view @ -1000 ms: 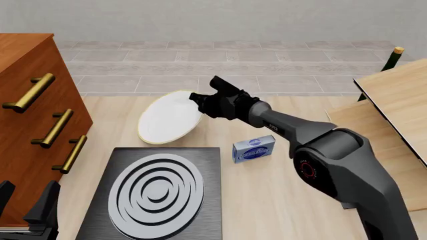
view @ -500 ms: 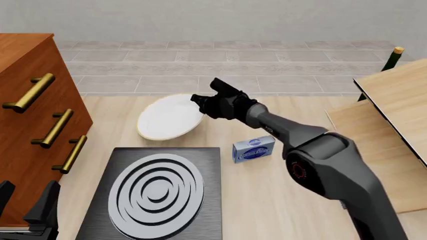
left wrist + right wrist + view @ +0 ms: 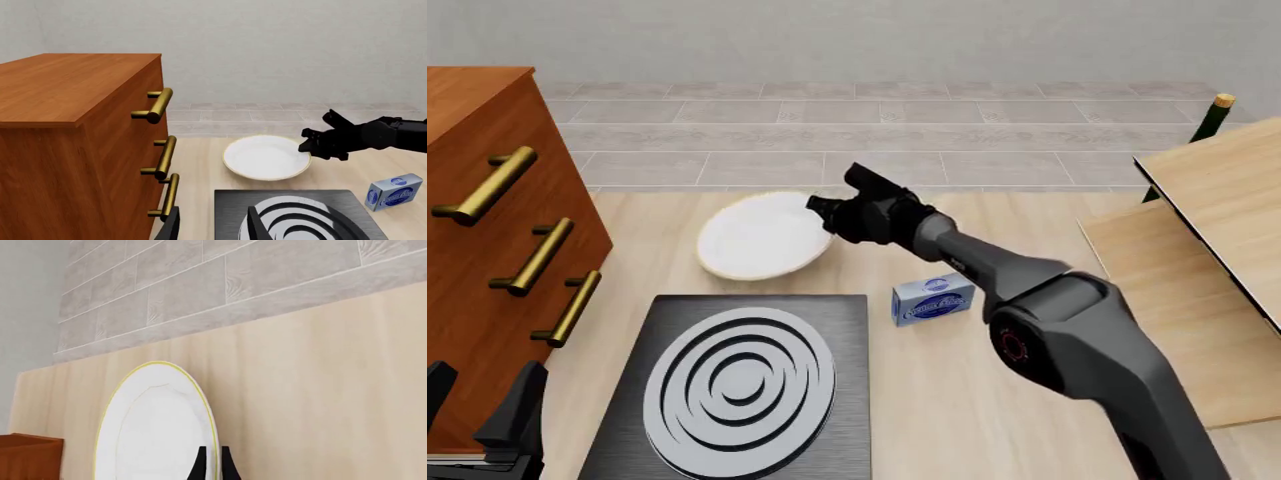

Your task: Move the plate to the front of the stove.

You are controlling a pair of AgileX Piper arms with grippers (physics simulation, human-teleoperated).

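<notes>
- The plate lay on the light wooden worktop, just beyond the far edge of the stove and near the wooden drawer chest on the left.
- In the front view the plate looked close to flat on the worktop; whether its right edge was raised could not be told.
- The right tool reached across from the right and was closed on the plate's right rim; in the right wrist view its two thin fingertips stood pinched on the yellow-gold edge of the plate.
- From the left wrist view the right tool met the plate at its edge nearest the blue-and-white box.
- That box stood on the worktop just right of the stove's far right corner, apart from the plate.
- The left tool sat low at the near left corner, beside the stove's near left edge; its dark fingers stood apart with nothing between them.
</notes>
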